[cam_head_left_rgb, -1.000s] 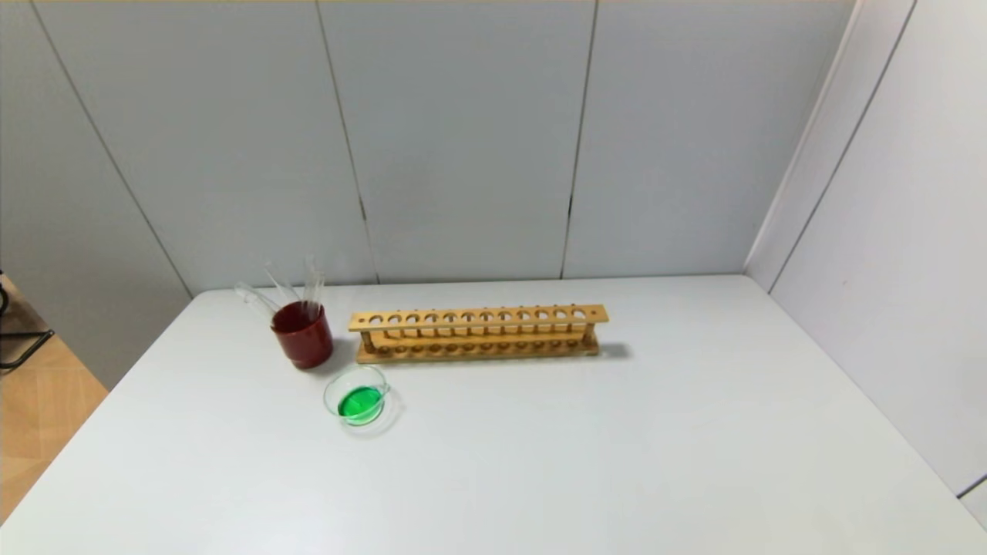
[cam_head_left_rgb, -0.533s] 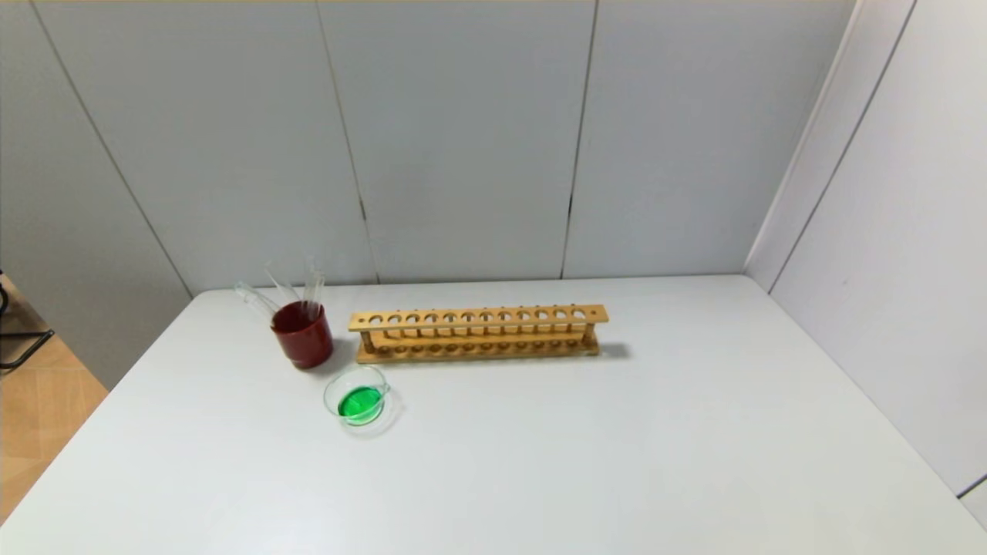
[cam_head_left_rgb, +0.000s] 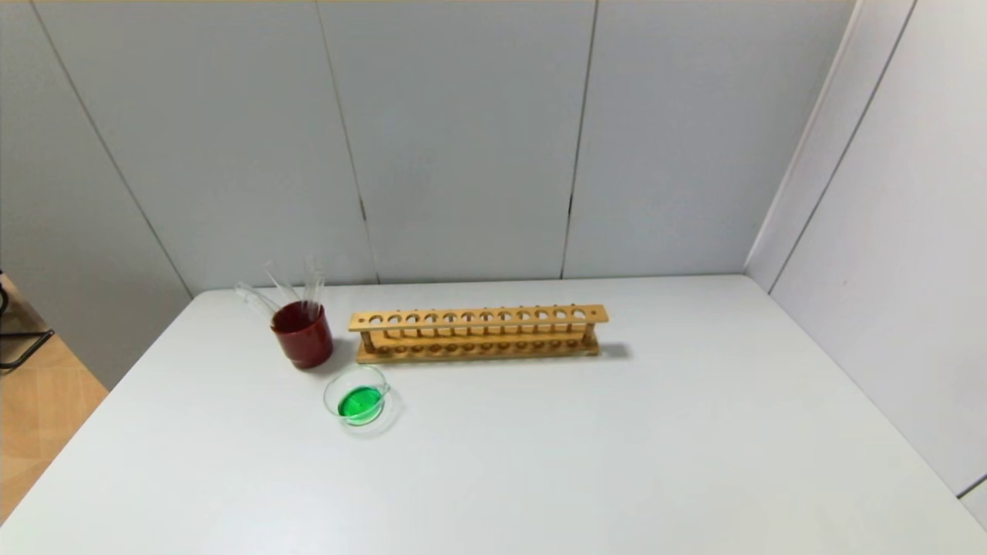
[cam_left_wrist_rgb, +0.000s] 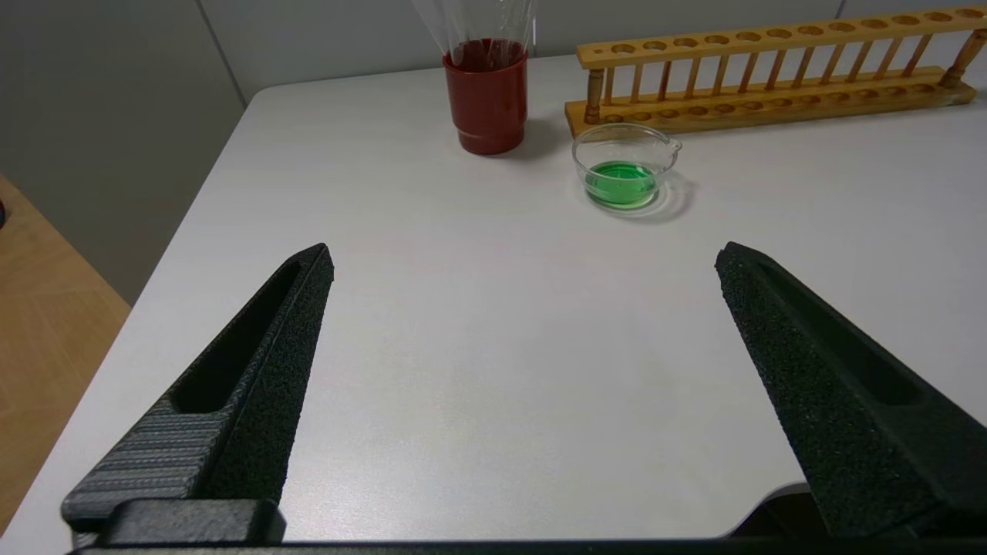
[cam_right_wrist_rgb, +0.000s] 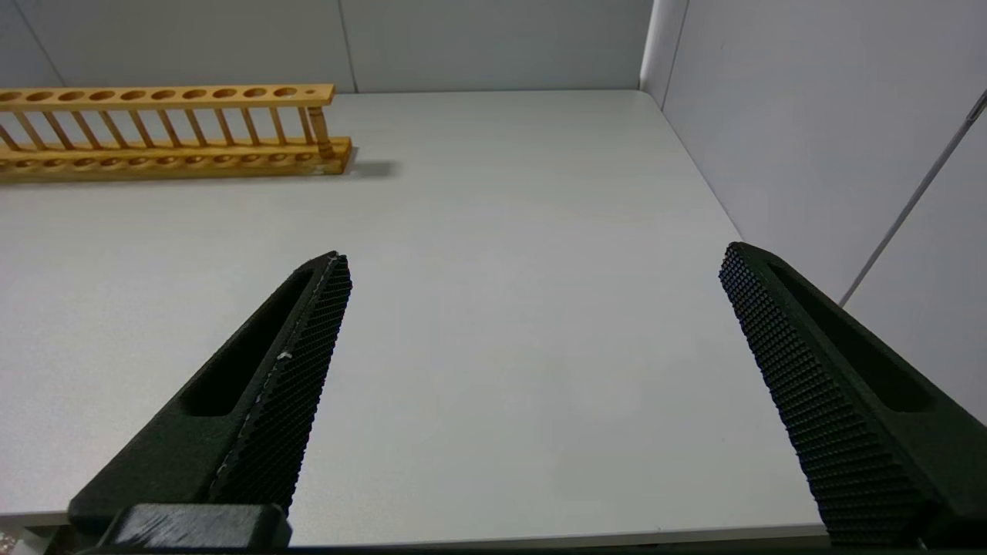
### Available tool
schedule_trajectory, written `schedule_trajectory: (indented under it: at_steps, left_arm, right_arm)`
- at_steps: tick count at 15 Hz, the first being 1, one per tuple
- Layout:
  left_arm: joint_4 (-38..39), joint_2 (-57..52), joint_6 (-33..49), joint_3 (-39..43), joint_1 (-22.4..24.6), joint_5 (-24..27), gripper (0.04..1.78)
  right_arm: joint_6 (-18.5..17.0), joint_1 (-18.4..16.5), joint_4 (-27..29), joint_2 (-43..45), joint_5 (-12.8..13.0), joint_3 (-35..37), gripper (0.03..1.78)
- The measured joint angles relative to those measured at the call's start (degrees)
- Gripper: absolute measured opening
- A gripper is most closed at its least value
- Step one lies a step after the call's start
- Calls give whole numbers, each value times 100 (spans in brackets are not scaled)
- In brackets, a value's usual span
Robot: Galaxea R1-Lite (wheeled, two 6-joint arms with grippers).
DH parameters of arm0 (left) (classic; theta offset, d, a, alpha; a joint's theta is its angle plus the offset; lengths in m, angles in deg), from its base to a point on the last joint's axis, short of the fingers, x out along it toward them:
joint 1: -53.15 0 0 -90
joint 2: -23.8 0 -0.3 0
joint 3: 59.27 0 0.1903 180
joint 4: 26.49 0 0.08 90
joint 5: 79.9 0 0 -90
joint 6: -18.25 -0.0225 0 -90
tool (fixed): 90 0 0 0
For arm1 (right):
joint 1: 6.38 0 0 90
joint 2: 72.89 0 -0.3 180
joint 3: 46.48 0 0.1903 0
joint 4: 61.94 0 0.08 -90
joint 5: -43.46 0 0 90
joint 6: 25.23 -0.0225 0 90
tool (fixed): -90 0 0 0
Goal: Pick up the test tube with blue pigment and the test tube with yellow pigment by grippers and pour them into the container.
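Green liquid fills the container [cam_left_wrist_rgb: 626, 166], lying ahead of the left gripper [cam_left_wrist_rgb: 524, 262], nearer than the right gripper [cam_right_wrist_rgb: 532, 266]; both grippers' fingers gape empty.

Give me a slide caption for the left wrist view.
Open left tool over white table, facing green-filled dish, red cup, wooden rack.

Bright even light, soft shadow right of rack [cam_head_left_rgb: 478, 333], slight blur.

White table [cam_head_left_rgb: 617, 462] occupies a corner of grey panelled walls [cam_head_left_rgb: 463, 139] with vertical seams. Wood-pattern floor [cam_head_left_rgb: 38, 416] visible at left, bearing a dark frame, possibly a stand [cam_head_left_rgb: 19, 343]. Lighting even.
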Motion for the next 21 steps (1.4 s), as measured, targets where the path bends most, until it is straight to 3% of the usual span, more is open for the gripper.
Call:
schedule_trajectory:
  at_steps: [21]
  left_arm:
    - [2,1,2,0,0,1,175]
  right_arm:
    - [-2,0,0,0,-1,0,175]
